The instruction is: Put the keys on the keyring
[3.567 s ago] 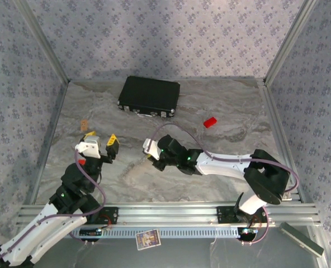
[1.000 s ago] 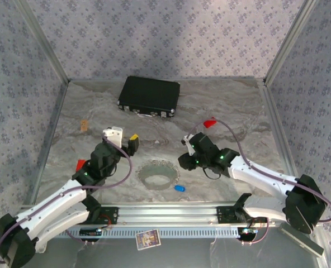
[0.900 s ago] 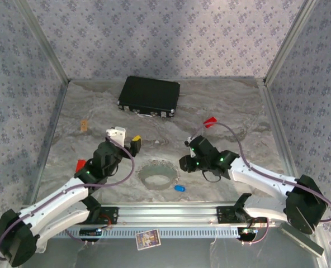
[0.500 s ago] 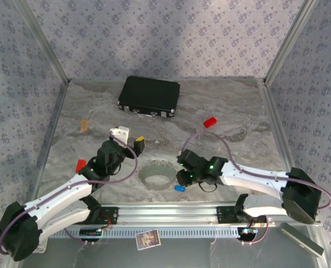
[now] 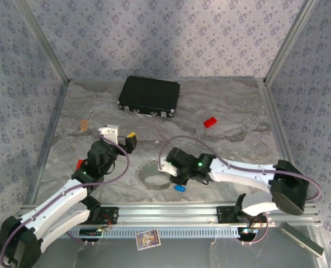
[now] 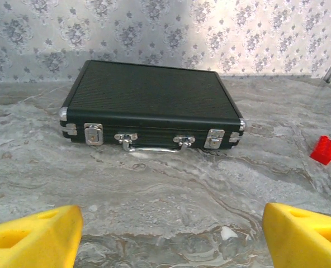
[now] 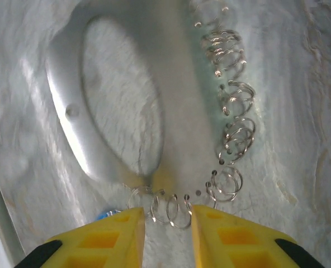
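The blue-headed key lies on the table just right of the flat grey plate with a hole; its blue head peeks out beside my left finger. My right gripper hangs over the plate's right rim, jaws a little apart and holding nothing. The keyring shows as a smeared, curved string of thin silver ring outlines, the nearest just off my fingertips. My left gripper is wide open and empty. A small red piece sits beside the left arm; I cannot tell whether it is a key.
A black case lies at the back of the table, latches facing the left gripper. A red block sits right of the case. Metal frame rails border the table on both sides and along the near edge.
My right gripper has swung left and nearer, from right of the plate to over its right rim beside the blue key. The left gripper has drawn back slightly to the left, staying open.
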Motion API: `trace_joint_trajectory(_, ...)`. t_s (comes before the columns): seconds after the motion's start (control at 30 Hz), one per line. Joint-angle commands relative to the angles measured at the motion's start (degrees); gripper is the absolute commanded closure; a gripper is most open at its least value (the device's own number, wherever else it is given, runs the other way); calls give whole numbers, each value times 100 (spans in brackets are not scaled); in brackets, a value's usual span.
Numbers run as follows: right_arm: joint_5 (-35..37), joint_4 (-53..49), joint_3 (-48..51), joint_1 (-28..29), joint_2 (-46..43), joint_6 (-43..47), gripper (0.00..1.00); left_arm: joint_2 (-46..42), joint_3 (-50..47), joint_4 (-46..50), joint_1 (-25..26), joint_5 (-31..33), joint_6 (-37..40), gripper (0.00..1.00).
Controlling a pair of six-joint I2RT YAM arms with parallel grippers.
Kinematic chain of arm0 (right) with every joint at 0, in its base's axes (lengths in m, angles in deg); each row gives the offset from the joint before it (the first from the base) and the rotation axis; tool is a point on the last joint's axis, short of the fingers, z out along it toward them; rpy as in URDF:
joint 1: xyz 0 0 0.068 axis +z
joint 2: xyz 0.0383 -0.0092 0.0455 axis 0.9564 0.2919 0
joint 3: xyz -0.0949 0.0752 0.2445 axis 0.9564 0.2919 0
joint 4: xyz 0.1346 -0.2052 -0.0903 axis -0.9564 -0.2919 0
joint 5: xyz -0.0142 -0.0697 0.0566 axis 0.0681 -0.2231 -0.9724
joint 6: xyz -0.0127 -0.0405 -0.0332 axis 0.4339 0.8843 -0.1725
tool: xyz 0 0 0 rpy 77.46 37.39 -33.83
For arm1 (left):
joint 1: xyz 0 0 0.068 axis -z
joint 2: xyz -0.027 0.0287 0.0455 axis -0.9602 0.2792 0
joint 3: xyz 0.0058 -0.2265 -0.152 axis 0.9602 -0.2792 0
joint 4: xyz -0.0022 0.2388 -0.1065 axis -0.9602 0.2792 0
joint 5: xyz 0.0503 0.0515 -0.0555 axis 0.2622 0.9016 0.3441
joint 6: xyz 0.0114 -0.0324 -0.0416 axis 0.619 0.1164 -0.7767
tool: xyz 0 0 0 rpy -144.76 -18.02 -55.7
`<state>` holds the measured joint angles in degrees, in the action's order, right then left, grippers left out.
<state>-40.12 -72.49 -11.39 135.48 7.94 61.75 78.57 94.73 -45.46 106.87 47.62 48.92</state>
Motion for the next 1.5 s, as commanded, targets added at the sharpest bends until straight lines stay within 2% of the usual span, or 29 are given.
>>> trace_joint_trajectory(0.0, -281, 627, 790, -94, -451, 2287, 70, -54, -171, -239, -132, -312, -47, 16)
trace_joint_trajectory(0.13, -120, 485, 728, -377, -401, 2439, 70, 56, -180, -354, -184, -461, 107, 16)
trace_joint_trajectory(0.57, 9, 1066, 790, -416, 458, 2777, 70, 40, -309, -613, -188, -495, 323, 16)
trace_joint_trajectory(0.83, 119, 1066, 775, -434, 634, 2857, 78, -27, -326, -623, -197, -464, 341, 16)
trace_joint_trajectory(1.27, 183, 1086, 716, -429, 612, 2913, 86, -46, -309, -573, -197, -478, 332, 16)
trace_joint_trajectory(1.47, -326, 817, 569, -453, 495, 2845, 92, -47, -310, -575, -197, -474, 309, 16)
